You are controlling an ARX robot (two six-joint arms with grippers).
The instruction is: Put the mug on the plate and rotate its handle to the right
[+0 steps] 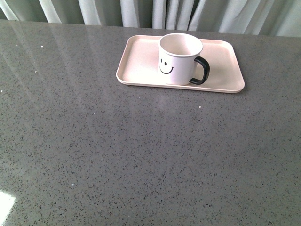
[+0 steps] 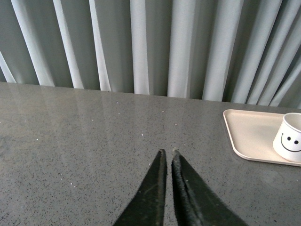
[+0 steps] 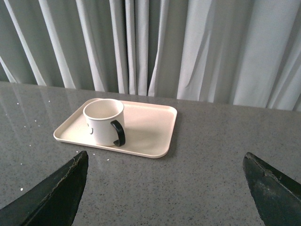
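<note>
The white mug (image 1: 179,59) with its black smiley face stands upright on the pale pink plate (image 1: 141,61) at the far middle of the table. Its black handle (image 1: 202,70) points to the right in the front view. Neither arm shows in the front view. In the left wrist view my left gripper (image 2: 169,153) is shut with nothing in it, over bare table well apart from the plate (image 2: 249,134) and mug (image 2: 288,143). In the right wrist view my right gripper (image 3: 165,157) is wide open and empty, back from the plate (image 3: 150,127), the mug (image 3: 103,121) and its handle (image 3: 118,133).
The table is a grey speckled stone top (image 1: 141,155). Pale pleated curtains (image 1: 155,12) hang right behind its far edge, close to the plate's back rim.
</note>
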